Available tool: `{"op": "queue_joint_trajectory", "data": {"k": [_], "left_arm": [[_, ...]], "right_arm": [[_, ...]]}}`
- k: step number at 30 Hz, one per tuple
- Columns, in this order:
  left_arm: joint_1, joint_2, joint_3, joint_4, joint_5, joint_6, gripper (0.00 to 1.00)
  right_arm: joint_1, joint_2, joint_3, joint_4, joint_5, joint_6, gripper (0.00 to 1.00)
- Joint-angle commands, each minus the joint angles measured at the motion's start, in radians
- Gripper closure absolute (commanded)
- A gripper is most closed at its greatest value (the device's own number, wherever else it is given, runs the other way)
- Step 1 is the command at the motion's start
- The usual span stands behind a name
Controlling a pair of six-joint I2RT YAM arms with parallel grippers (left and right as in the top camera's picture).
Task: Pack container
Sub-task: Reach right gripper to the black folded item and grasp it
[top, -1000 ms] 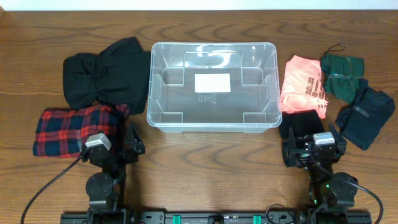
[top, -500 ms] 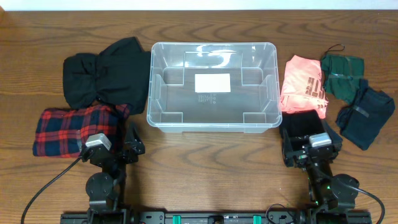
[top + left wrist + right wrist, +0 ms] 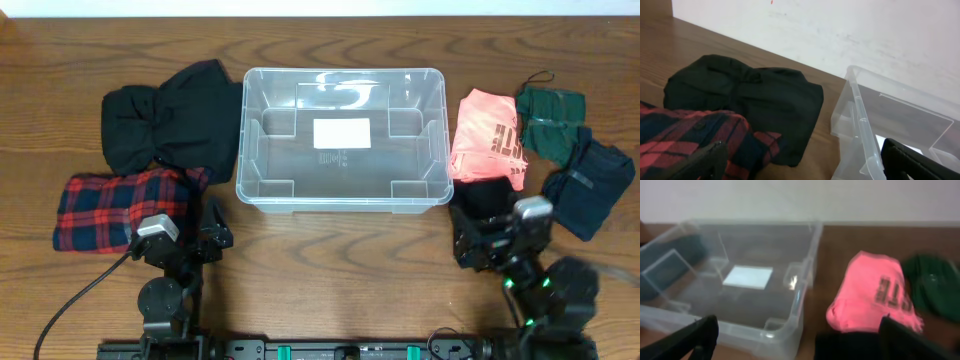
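Note:
The container [image 3: 243, 130] is a clear plastic bin with a white label [image 3: 342, 132] on its base, at the table's middle back, with nothing in it. It also shows in the left wrist view [image 3: 855, 125] and the right wrist view [image 3: 800, 295]. My left gripper [image 3: 203, 238] is open and empty, well above the table near the front, beside a red plaid garment [image 3: 115, 205]. In its wrist view the jaws [image 3: 805, 170] are spread wide. My right gripper [image 3: 493, 240] is open over a folded black garment [image 3: 485, 200]; its jaws [image 3: 800, 347] hold nothing.
A black garment [image 3: 170, 120] lies left of the bin. A pink shirt [image 3: 488, 135], a dark green garment [image 3: 550, 120] and a navy garment [image 3: 590, 185] lie to its right. Bare wood runs along the front between the arms.
My right arm has shifted a little to the right and towards the back, and is blurred with motion. The left arm and the clothes have not moved.

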Motion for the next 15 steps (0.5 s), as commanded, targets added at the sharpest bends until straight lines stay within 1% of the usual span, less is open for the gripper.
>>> {"op": "queue_joint_trajectory", "data": {"k": [1,5,7,9,11,15], "left_arm": [[0.005,-0.006,-0.034,-0.012,0.007,0.014,0.02],[0.005,-0.006,-0.034,-0.012,0.007,0.014,0.02],[0.005,-0.006,-0.034,-0.012,0.007,0.014,0.02],[0.005,-0.006,-0.034,-0.012,0.007,0.014,0.02],[0.005,-0.006,-0.034,-0.012,0.007,0.014,0.02],[0.005,-0.006,-0.034,-0.012,0.008,0.014,0.02]], "right_arm": [[-0.007,0.220,0.233,-0.108,0.060,0.027,0.01],[-0.006,0.496,0.539,-0.330,-0.049,0.026,0.01],[-0.007,0.600,0.658,-0.433,-0.064,-0.021,0.01],[-0.022,0.678,0.734,-0.494,-0.031,0.003,0.01],[-0.073,0.760,0.796,-0.554,0.005,0.065,0.01],[-0.219,0.882,0.816,-0.603,-0.002,0.097,0.01]]}}
